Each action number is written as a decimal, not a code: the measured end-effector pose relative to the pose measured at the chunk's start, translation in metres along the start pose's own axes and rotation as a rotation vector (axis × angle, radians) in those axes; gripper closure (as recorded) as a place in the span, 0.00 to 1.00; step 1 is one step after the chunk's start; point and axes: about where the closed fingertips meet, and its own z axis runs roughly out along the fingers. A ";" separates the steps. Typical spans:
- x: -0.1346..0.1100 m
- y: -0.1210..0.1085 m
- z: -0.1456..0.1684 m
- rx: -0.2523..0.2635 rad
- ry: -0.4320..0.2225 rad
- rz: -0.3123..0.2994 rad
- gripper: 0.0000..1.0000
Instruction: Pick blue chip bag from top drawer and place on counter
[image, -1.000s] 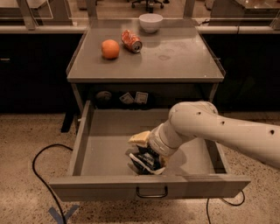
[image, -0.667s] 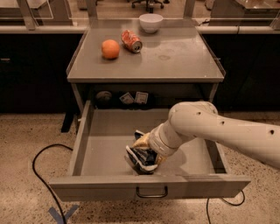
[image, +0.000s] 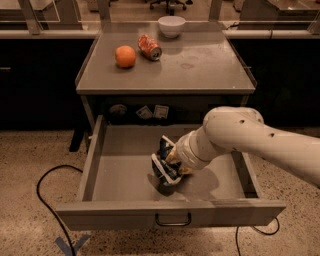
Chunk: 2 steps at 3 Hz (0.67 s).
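Blue chip bag (image: 164, 162): hanging crumpled inside the top drawer (image: 120, 170), just right of its middle, and throwing a dark shadow onto the drawer bottom below.
End effector (image: 167, 169): clamping shut on the blue chip bag from the right, reaching in at the end of the pale arm (image: 250, 140).
Change: riding a little higher than a second ago, tilting up instead of lying low near the front panel.
Meaning for the task: looking like a grasp made and a lift beginning, with the bag not yet clearing the drawer walls.
Top drawer: standing pulled well out, with the wire handle (image: 173, 219) facing the camera.
Desk (image: 210, 65): waiting above and behind, carrying an orange (image: 125, 56), a soda can (image: 150, 47) and a white bowl (image: 171, 26) toward the back left.
Placing spot: probably lying on the bare right half.
Next move: calling for more height, then carrying back over the front edge while staying clear of the raised side rims.
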 end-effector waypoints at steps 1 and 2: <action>0.017 -0.032 -0.058 0.100 0.042 -0.020 1.00; 0.031 -0.072 -0.124 0.186 0.084 -0.090 1.00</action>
